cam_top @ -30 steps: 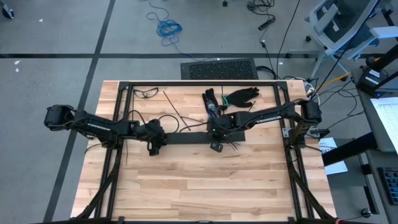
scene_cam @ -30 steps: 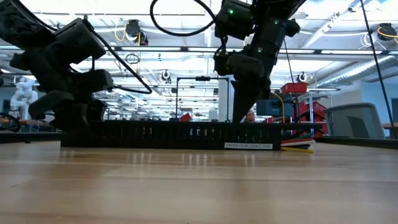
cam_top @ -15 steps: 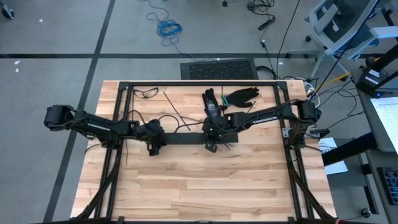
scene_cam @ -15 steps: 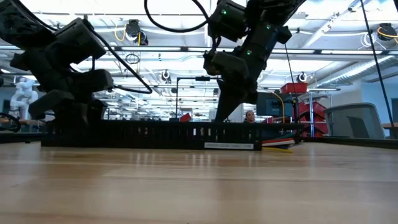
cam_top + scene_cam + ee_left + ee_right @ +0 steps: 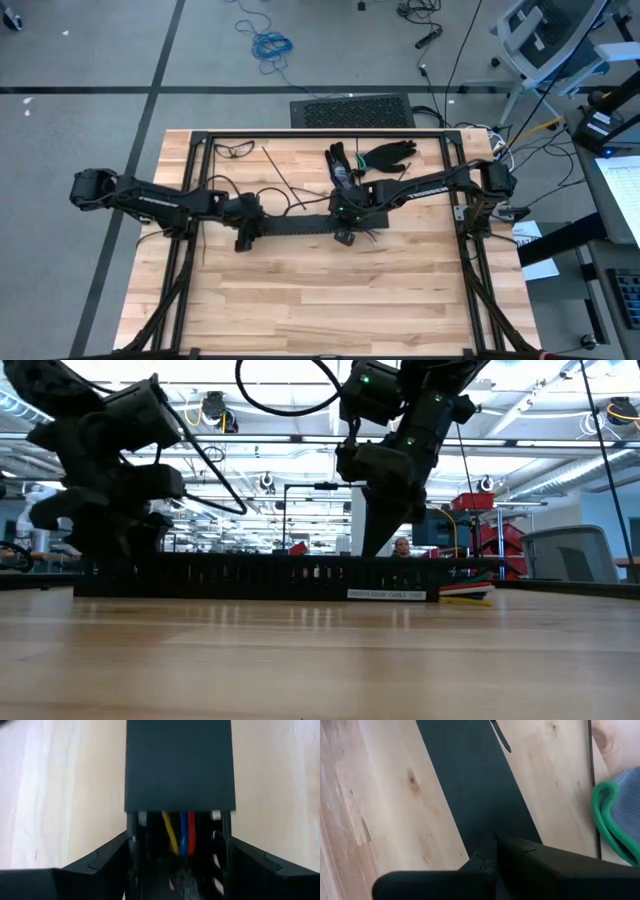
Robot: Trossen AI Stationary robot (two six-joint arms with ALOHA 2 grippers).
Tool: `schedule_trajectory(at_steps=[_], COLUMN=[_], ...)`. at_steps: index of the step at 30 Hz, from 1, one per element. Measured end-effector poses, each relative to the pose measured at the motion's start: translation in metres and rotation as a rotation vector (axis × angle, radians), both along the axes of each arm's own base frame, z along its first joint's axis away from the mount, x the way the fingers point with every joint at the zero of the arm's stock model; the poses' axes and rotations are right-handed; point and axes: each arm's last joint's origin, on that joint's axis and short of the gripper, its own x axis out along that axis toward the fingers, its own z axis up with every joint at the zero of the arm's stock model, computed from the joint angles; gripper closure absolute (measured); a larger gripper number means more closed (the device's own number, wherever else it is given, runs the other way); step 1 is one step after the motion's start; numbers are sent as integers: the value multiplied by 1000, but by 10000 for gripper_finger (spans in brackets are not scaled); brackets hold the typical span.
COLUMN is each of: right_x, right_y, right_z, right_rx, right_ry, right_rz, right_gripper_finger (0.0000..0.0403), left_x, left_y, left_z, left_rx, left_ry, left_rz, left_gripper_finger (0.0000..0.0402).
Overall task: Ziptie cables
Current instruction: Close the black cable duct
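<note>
A long black slotted rail lies across the middle of the table. The cables run inside it: yellow, blue and red wires show at its left end, and coloured ends stick out at its right end. My left gripper is at the rail's left end. My right gripper comes down on the rail right of its middle. Thin dark zipties lie flat on the wood beyond the rail. One shows in the right wrist view. My left gripper has the rail's left end between its two fingers, one against each side wall. It comes at the rail along its length. The rail lies flat on the table. My right gripper is shut on the rail from above, pointing down. Its own body hides the place of contact.
Black gloves and a blue glove with a green cuff lie near the far edge. Safety glasses sit at the far left corner. A looping black cord lies behind the rail. Bare wood fills the near half.
My right gripper drew the rail toward the table's left, then back part of the way to the right. The rail slid flat along the table and now lies slightly left of where it began. My left gripper stayed at the rail's left end, then shifted slightly.
</note>
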Motion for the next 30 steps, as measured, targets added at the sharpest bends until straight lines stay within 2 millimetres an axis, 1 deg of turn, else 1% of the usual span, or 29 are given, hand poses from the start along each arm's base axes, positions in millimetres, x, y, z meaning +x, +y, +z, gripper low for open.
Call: schedule_trajectory(at_steps=[8,11,18,26,28,30], right_x=[-1,-1,-1,-1,-1,-1], right_y=[0,0,0,0,0,0], right_z=[0,0,0,0,0,0], right_rx=[-8,-9,-9,-9,-8,-8], right_ry=[8,7,7,7,7,6], right_rz=[10,12,12,13,12,12], right_gripper_finger=[403,403,403,403,403,403], left_x=[1,1,3,9,10,10], left_y=[-1,-1,0,1,1,1], left_z=[10,10,4,-11,-13,-13], left_rx=[-26,-26,-13,-4,-5,-4], left_ry=[63,67,86,152,157,158], left_rz=[-4,-2,4,11,10,10], left_gripper_finger=[130,130,130,131,139,159])
